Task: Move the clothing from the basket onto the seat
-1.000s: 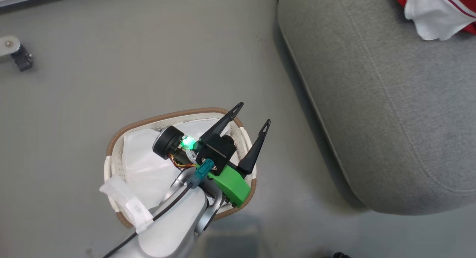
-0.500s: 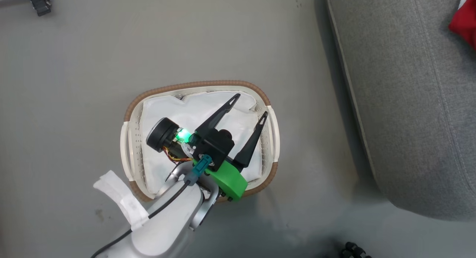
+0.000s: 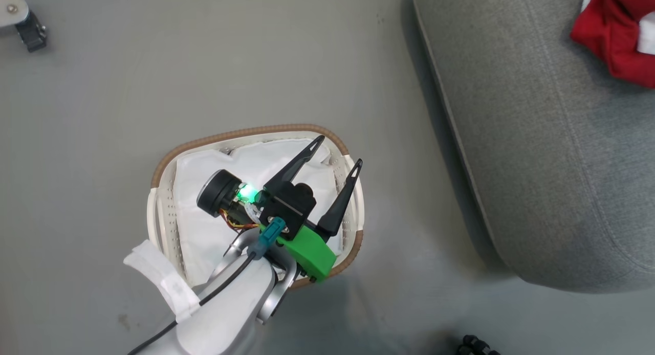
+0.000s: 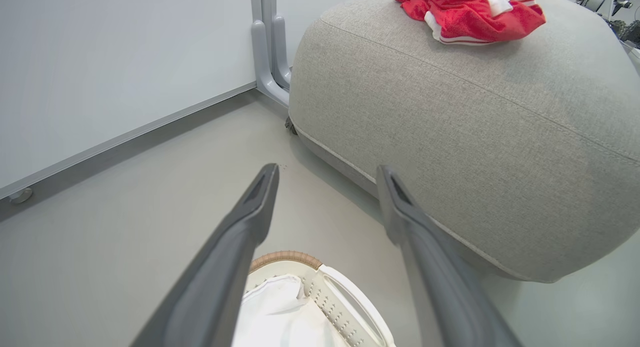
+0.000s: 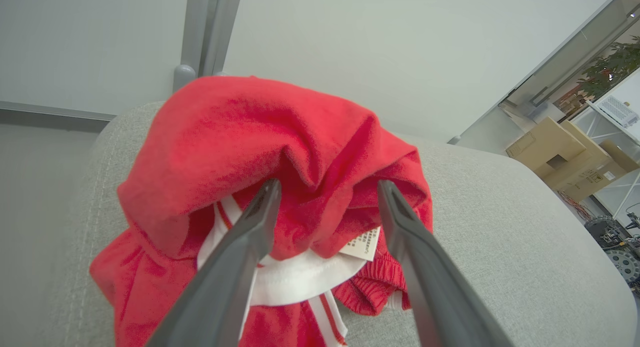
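Right wrist view, right gripper [image 5: 327, 183] spread over clothing [image 5: 260, 132] on seat [image 5: 500, 227]

Your left gripper [image 3: 339, 151] hangs over the basket [image 3: 230, 135], fingers spread. Straight down you meet the white cloth [image 3: 194, 201], with the basket wall round it. Bare floor [image 3: 281, 53] lies on all sides, and there's a free strip between basket and seat [image 3: 537, 140]. The seat's bulging side blocks low moves to your right. On top, the clothing [image 5: 260, 132] heaps between the parted fingers of your right gripper [image 5: 328, 184], with bare cushion beside it. A grey post [image 4: 267, 52] stands by the seat's far end.
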